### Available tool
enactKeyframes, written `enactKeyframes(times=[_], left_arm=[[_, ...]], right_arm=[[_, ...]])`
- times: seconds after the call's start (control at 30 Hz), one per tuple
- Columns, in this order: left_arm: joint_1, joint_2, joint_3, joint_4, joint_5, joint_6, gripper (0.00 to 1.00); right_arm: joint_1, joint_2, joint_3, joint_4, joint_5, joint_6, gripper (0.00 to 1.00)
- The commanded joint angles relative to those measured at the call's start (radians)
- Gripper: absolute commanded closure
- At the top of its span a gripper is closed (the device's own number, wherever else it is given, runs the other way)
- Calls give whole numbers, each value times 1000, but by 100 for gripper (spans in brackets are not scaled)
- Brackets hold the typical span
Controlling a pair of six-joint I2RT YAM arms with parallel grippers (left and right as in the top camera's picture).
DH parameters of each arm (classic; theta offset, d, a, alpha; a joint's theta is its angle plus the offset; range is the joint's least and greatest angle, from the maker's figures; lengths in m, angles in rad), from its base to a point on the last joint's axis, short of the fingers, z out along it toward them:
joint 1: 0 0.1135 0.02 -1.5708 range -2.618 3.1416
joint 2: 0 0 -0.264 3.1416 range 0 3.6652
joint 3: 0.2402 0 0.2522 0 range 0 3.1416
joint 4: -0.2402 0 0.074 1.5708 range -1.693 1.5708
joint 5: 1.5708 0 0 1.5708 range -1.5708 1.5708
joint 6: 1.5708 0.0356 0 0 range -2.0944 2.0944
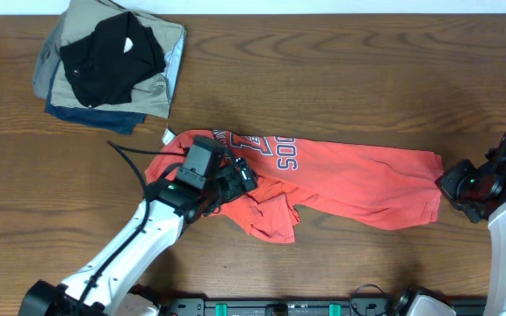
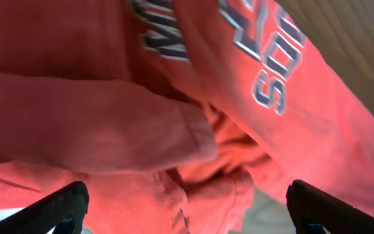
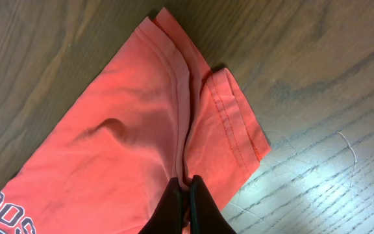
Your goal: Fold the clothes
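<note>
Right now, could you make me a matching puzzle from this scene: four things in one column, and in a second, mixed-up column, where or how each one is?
Things:
1. coral-red T-shirt
2. pile of folded garments
3. left gripper
4. right gripper

Places or states:
A. pinched shut on the shirt's right-hand end
B. far left corner of the table
C. wide open over bunched red fabric
D. stretched out across the middle of the table

Pairs: 1-D, 2-B, 3-C, 4-A
</note>
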Motion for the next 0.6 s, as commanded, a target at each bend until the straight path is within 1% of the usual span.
enactKeyframes(times=[0.0, 0.23, 0.4, 0.47, 0.57], left_arm=[[-8, 45, 14, 8, -99, -141, 2], [-8, 155, 14, 93, -98, -154, 2], [-8, 158, 14, 93, -98, -144, 2], [-8, 149, 14, 89, -97, -114, 2], [-8, 124, 14, 50, -98, -105, 2]], right_arm=[[3, -12, 16, -2, -8, -18, 99], [3, -12, 16, -3, -3, -48, 99], [3, -12, 16, -2, -3, -51, 99], [3, -12, 16, -2, -3, -51, 99], [3, -12, 16, -2, -3, -51, 99]])
